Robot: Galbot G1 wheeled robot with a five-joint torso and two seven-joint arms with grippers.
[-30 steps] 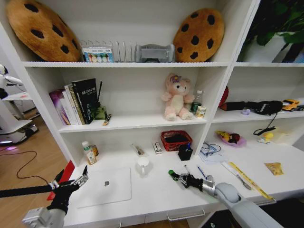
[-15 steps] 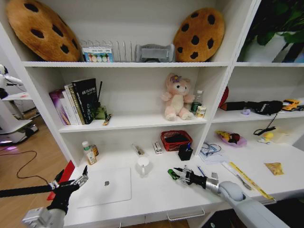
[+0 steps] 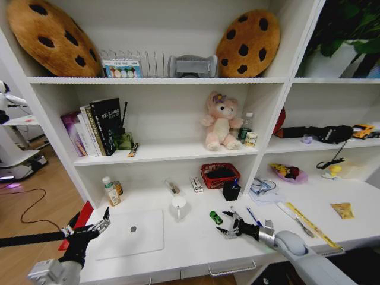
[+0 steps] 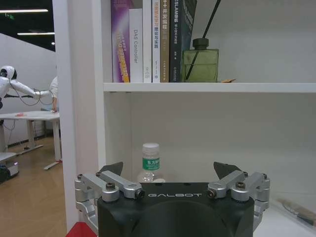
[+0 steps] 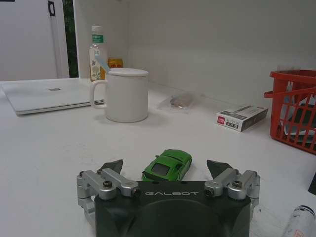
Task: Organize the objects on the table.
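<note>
The right gripper (image 3: 228,222), marked "GALBOT", has its fingers spread wide and empty just above the long white desk top (image 3: 196,240). The tiny green toy car (image 3: 215,218) stands on the desk just beyond the fingertips, apart from them. Farther left lie a white mug (image 5: 127,95) and the closed slim silver laptop (image 3: 132,233). A red mesh basket (image 3: 219,174) sits behind the car, and thin blue and dark pens (image 3: 252,215) lie right of the gripper. The left gripper (image 4: 170,170), also marked "GALBOT", hovers open and empty at the desk's left end. Upright books (image 4: 153,39) stand at the left end of the shelf above.
</note>
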